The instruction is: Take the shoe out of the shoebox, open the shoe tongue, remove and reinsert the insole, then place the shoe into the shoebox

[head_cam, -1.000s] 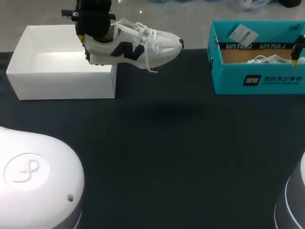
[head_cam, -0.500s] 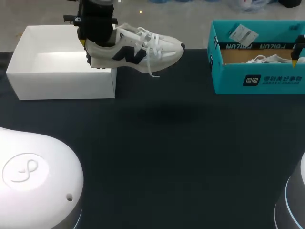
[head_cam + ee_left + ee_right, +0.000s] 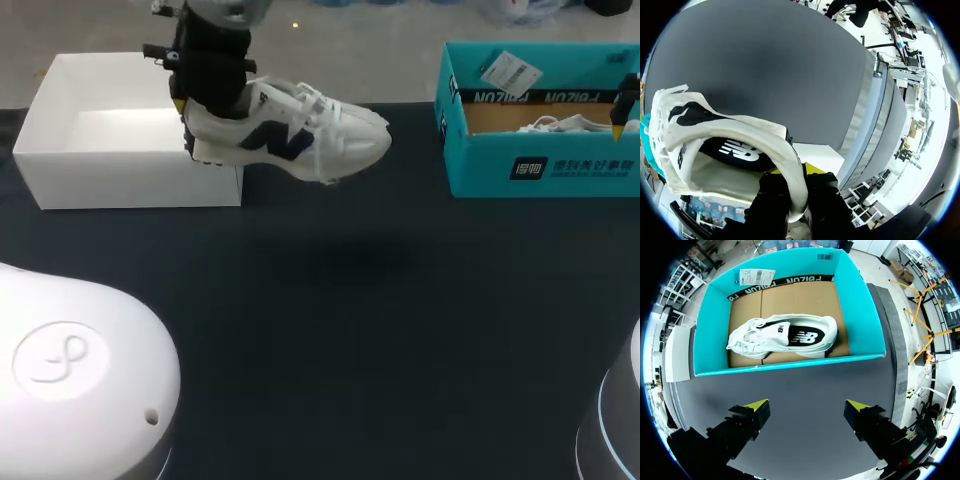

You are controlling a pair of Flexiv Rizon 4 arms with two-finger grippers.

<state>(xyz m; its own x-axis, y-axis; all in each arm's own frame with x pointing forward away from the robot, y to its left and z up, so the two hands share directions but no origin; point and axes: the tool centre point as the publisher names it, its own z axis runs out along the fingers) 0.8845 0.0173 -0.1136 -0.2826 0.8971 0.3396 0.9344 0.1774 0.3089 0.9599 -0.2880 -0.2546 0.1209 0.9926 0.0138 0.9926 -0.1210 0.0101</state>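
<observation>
A white rectangular cardboard box (image 3: 120, 165) sits left on the dark cloth surface (image 3: 350, 330). Beside it the left end effector (image 3: 792, 182) pinches the padded heel of a white, navy-marked sneaker (image 3: 290, 135), aloft. The right end effector (image 3: 805, 412) gapes wide before a teal cardboard shoebox (image 3: 865, 315) holding a second white sneaker (image 3: 785, 337). Versus a second ago, the held sneaker hangs lower, toe dipped.

The left box (image 3: 130, 160) stands at the table's (image 3: 350, 330) rear left, the right box (image 3: 540, 165) at its rear right. The shoe (image 3: 290, 130) hangs in the left gripper (image 3: 797, 195) over the table, by the left box's right end. A second shoe (image 3: 785, 337) lies in the right box, ahead of the right gripper (image 3: 806, 409).
</observation>
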